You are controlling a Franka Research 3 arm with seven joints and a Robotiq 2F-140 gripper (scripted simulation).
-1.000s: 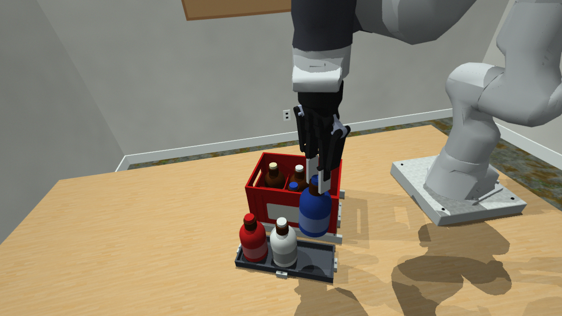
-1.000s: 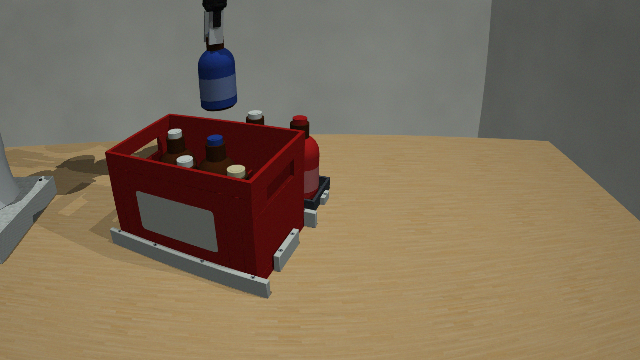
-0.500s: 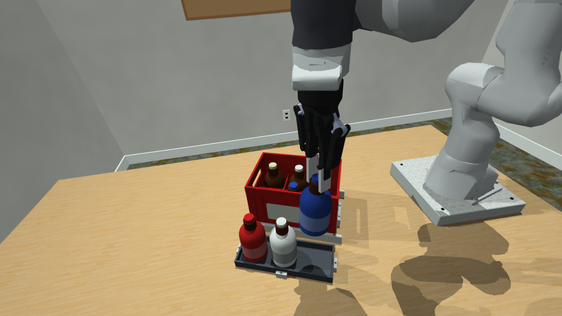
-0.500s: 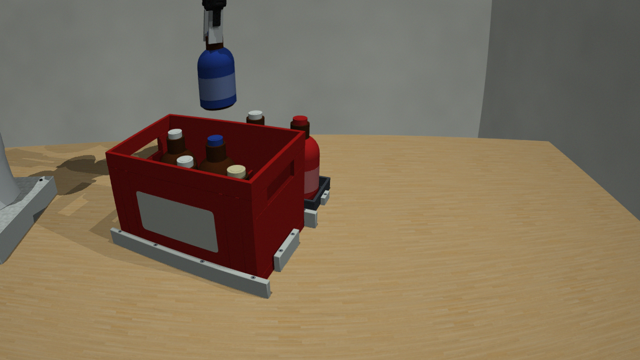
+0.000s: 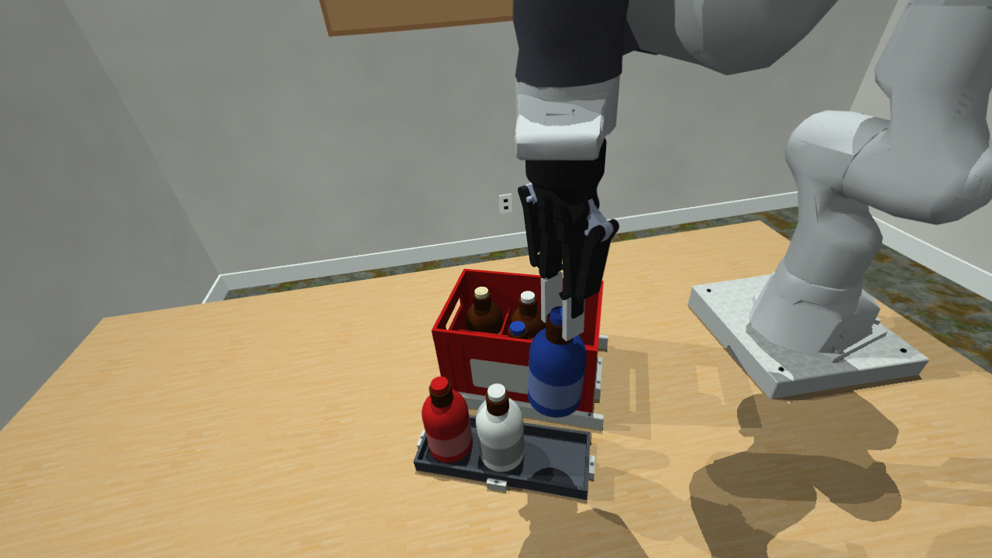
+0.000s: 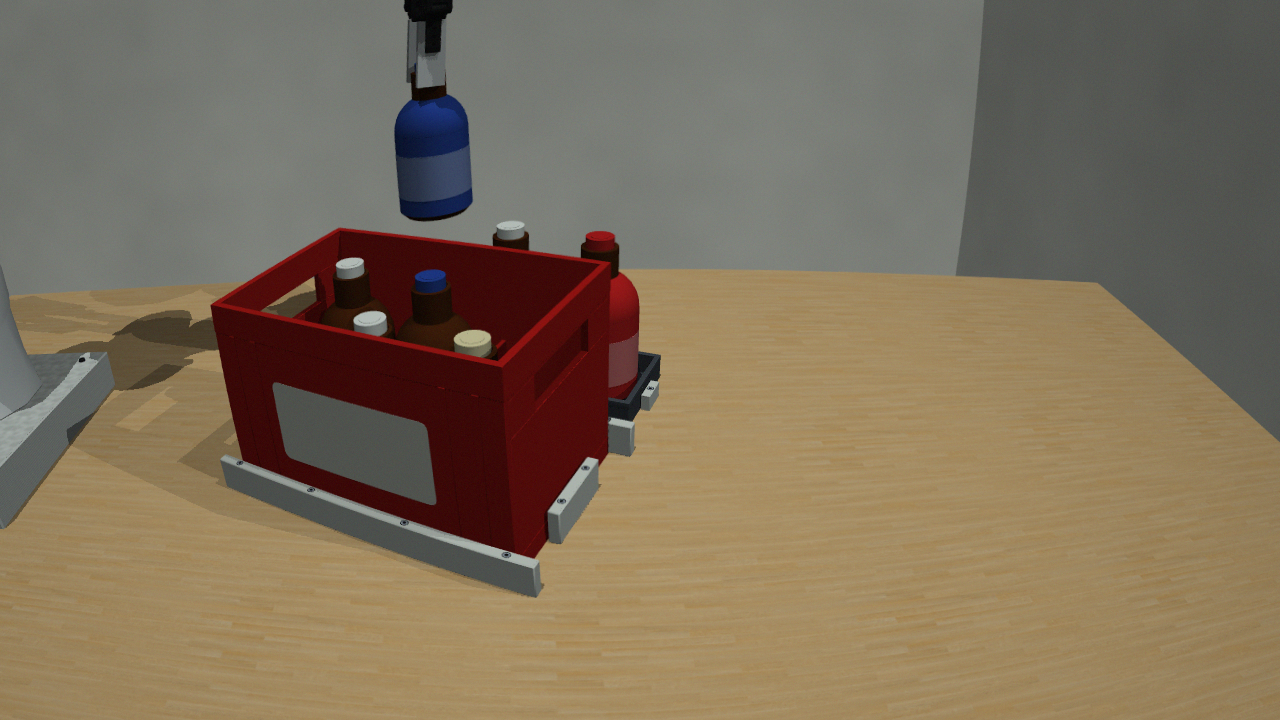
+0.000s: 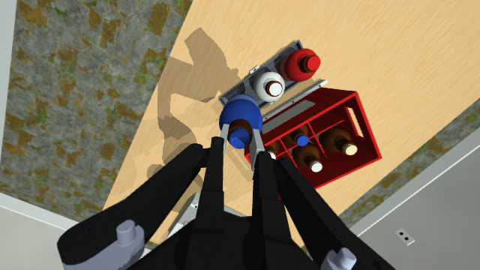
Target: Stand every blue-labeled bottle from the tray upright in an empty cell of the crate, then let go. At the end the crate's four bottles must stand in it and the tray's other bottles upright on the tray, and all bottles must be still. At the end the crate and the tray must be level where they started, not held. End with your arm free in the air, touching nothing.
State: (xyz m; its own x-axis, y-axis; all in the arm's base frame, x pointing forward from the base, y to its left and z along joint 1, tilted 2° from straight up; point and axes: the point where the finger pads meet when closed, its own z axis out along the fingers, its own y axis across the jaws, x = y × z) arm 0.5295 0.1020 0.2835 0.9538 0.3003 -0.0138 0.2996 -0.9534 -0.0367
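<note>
Blue bottle (image 6: 433, 159) hangs upright by its neck in the clenched hand (image 5: 561, 305), at the exterior view's upper left, above the crate's (image 6: 407, 385) far rim. Four brown bottles stand in the crate. Behind it, red bottle (image 5: 446, 425) and white bottle (image 5: 499, 432) stand on the tray (image 5: 555, 478).

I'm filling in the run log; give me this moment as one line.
phase: carry | gripper: shut on blue bottle neck | bottle: upright, above crate | tray: red, white bottles upright
</note>
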